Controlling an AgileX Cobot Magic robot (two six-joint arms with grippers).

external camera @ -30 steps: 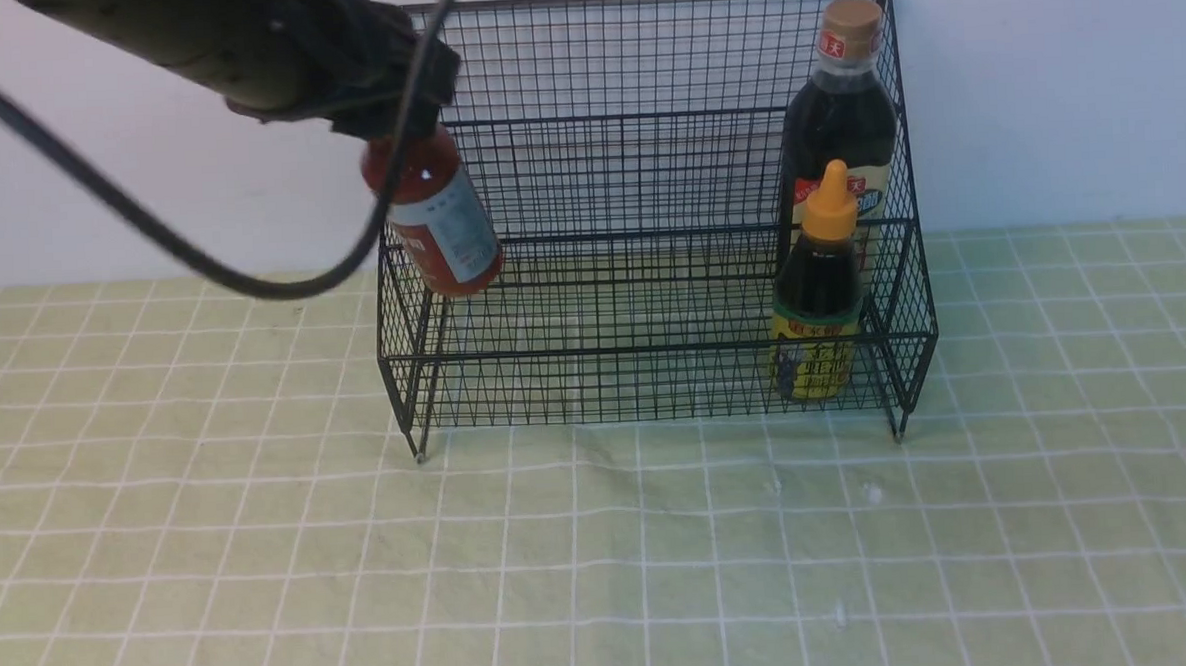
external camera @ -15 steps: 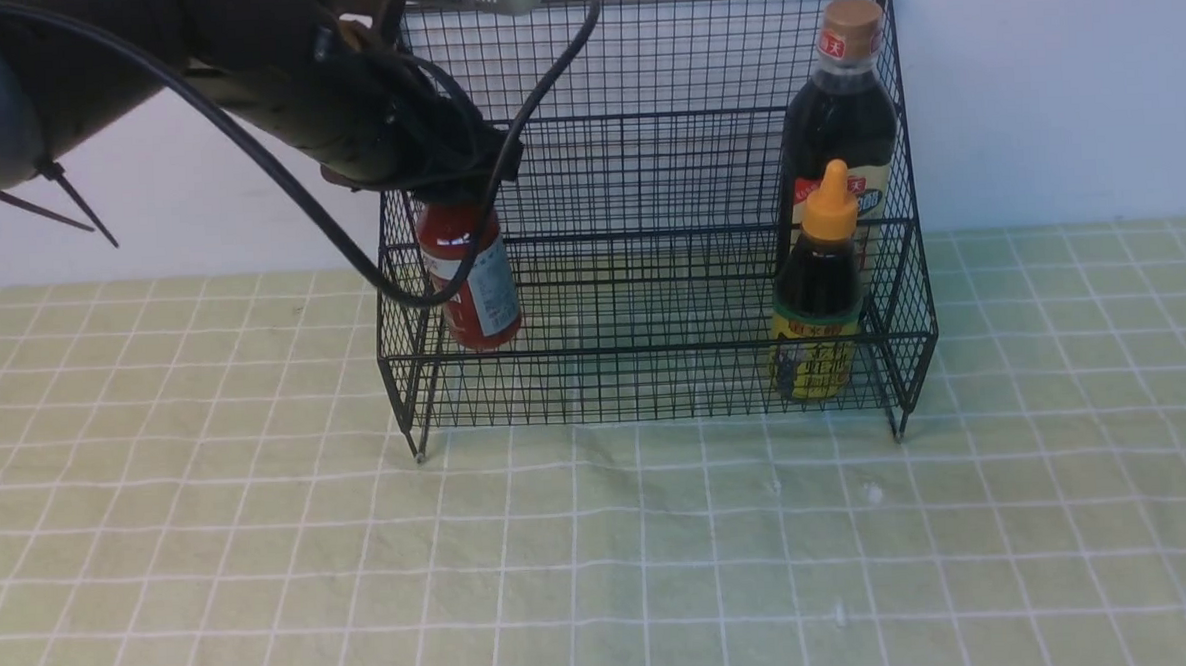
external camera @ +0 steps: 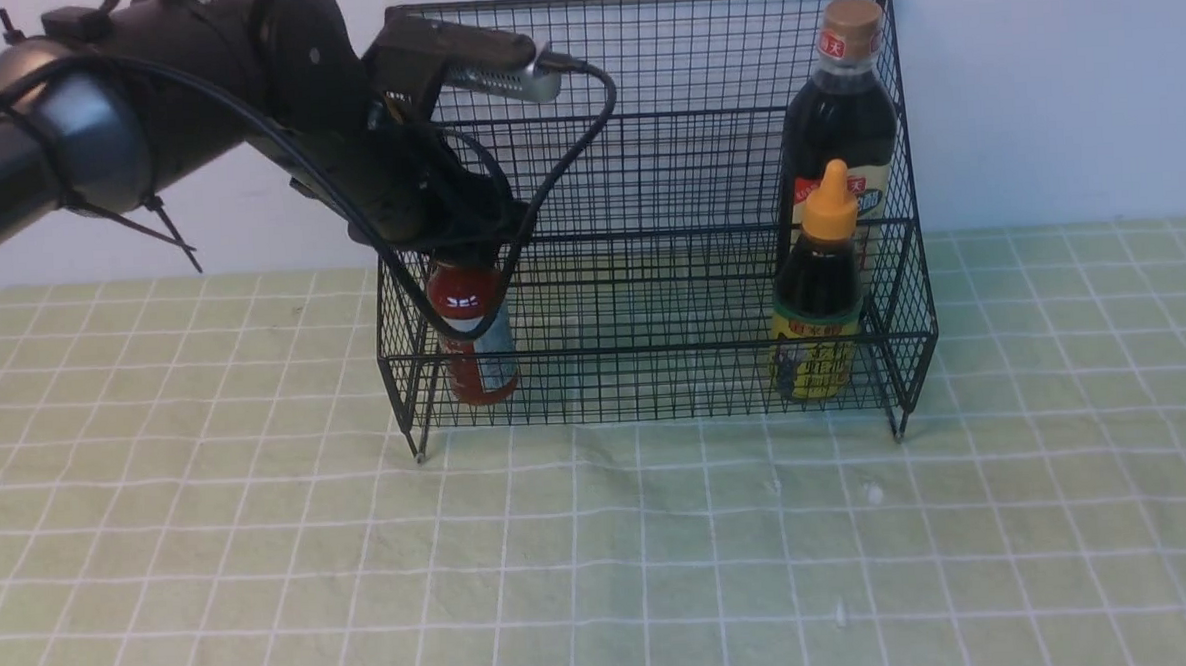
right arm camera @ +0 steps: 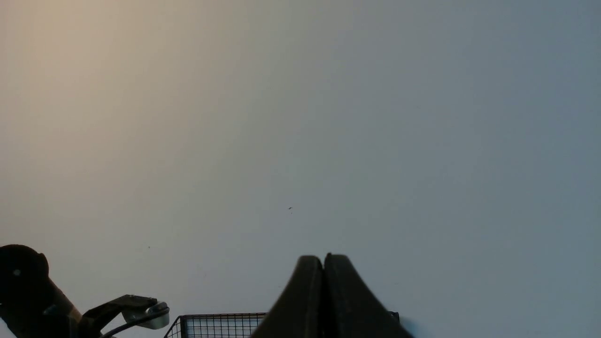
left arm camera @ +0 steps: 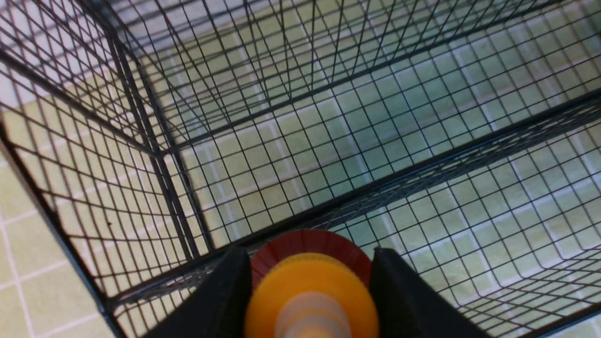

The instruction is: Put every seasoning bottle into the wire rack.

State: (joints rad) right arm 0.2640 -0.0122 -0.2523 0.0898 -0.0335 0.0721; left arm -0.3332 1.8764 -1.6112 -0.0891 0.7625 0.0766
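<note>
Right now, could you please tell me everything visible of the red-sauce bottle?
The red-sauce bottle is small, with a pale label and an orange nozzle cap. It is roughly upright at the left end of the wire rack's lower tier, gripped near its cap by the left gripper. Whether its base touches the mesh is unclear.

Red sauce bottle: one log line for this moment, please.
left gripper: shut on small red-sauce bottle | in black wire rack, lower tier, left end | right gripper: shut, empty

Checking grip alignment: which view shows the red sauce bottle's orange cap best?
Left wrist view: the orange cap sits between the fingers of the left gripper. Front view shows only the red sauce bottle body in the wire rack; the gripper hides the cap. Right wrist view shows none of it.
</note>
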